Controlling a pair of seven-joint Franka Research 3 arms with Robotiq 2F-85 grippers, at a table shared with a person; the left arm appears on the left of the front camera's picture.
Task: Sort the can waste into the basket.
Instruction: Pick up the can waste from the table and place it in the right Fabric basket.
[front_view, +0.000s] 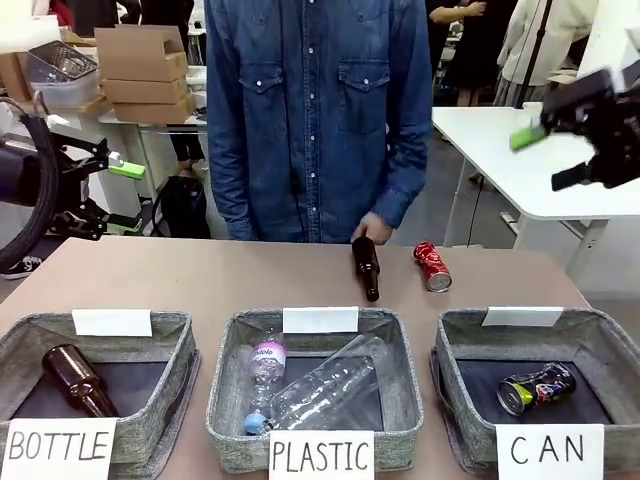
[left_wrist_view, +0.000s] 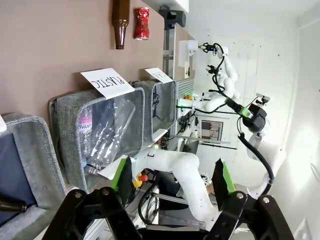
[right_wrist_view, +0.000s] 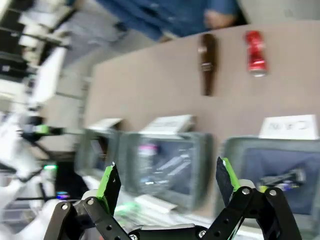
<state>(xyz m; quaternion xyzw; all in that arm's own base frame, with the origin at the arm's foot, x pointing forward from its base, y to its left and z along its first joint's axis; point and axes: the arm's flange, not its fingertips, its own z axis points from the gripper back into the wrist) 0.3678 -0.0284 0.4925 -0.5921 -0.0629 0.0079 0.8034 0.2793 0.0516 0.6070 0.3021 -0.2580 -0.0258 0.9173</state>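
Red, dented, silver-ended, one small metal drink can (front_view: 432, 267) lies on the brown table (front_view: 200, 280) just beside a brown glass bottle (front_view: 366, 268). The dark printed can (front_view: 537, 388) rests inside the grey woven basket signed CAN (front_view: 600, 335).

Left wrist view: the left gripper (left_wrist_view: 172, 177) is spread wide, holding nothing.

Right wrist view: the right gripper (right_wrist_view: 170, 182) gapes too, empty and touching nothing.
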